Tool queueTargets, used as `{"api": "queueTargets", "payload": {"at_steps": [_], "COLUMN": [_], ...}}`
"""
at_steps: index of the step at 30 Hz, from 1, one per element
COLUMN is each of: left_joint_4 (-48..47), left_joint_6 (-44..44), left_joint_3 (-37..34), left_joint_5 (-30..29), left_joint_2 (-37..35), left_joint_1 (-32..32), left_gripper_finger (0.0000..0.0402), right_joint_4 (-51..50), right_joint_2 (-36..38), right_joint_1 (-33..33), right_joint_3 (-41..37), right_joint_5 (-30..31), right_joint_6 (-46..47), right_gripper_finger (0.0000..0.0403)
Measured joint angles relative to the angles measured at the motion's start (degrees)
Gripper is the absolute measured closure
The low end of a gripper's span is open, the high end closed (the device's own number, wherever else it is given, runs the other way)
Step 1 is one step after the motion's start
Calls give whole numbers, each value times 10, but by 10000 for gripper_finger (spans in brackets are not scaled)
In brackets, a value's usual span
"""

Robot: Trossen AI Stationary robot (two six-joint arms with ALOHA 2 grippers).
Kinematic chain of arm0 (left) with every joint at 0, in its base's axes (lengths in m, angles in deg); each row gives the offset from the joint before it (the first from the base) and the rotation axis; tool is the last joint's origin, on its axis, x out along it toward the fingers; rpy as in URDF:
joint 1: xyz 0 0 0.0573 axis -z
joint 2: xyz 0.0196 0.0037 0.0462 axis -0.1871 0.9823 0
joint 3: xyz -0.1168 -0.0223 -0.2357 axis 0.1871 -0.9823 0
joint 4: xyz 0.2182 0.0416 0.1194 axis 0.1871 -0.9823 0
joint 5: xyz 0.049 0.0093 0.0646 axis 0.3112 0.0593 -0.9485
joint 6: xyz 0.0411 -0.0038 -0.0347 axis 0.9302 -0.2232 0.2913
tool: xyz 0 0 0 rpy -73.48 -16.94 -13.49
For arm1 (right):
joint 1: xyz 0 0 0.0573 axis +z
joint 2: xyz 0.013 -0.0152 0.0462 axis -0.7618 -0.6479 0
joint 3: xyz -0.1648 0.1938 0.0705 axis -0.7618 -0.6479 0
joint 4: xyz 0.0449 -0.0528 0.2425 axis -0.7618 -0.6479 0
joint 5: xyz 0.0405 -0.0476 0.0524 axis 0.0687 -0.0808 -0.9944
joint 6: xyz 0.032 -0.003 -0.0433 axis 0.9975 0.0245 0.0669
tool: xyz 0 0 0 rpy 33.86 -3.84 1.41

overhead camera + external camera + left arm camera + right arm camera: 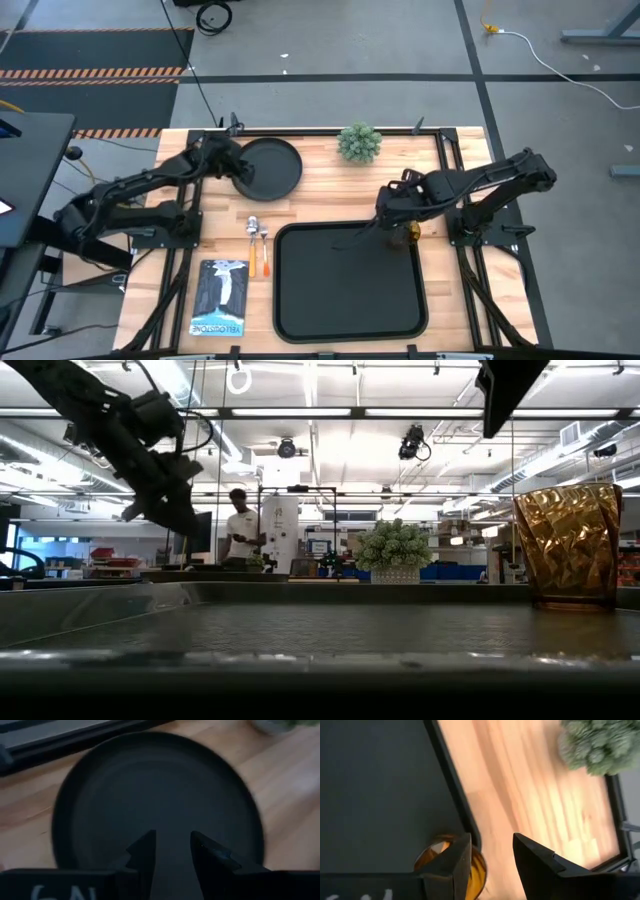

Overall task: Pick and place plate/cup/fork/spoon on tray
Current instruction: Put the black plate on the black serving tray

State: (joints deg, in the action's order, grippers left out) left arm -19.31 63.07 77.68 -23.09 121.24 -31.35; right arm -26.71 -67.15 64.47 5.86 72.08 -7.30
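Observation:
The black plate lies flat on the wooden table at the far left; it fills the left wrist view. My left gripper hovers open above the plate's left rim, clear of it in the low view. The amber cup stands upright in the black tray's far right corner. My right gripper is open and empty just above and beside the cup. The spoon and fork lie side by side left of the tray.
A small green potted plant stands at the table's far edge between the arms. A dark booklet lies at the near left. Bare wood shows between the plate and the tray. A person stands in the room beyond the table.

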Motion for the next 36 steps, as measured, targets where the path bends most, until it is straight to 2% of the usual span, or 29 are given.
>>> {"api": "queueTargets", "payload": {"at_steps": [7,17,24,30,36], "left_joint_4": [-28,-124,-195,-210,-211], "left_joint_6": [42,125,161,180,200], "left_joint_3": [45,188,280,301,299], "left_joint_5": [-11,-11,10,13,13], "left_joint_2": [74,249,338,389,409], "left_joint_1": [-48,-129,-170,-191,-198], "left_gripper_finger": [271,271,271,271,271], "right_joint_4": [33,67,79,91,91], "right_joint_2": [36,40,39,39,39], "right_joint_1": [0,0,0,0,0], "right_joint_3": [0,0,-1,-1,-1], "right_joint_5": [8,8,9,12,13], "right_joint_6": [-10,-35,-45,-45,-45], "right_gripper_finger": [250,250,250,250,250]}}
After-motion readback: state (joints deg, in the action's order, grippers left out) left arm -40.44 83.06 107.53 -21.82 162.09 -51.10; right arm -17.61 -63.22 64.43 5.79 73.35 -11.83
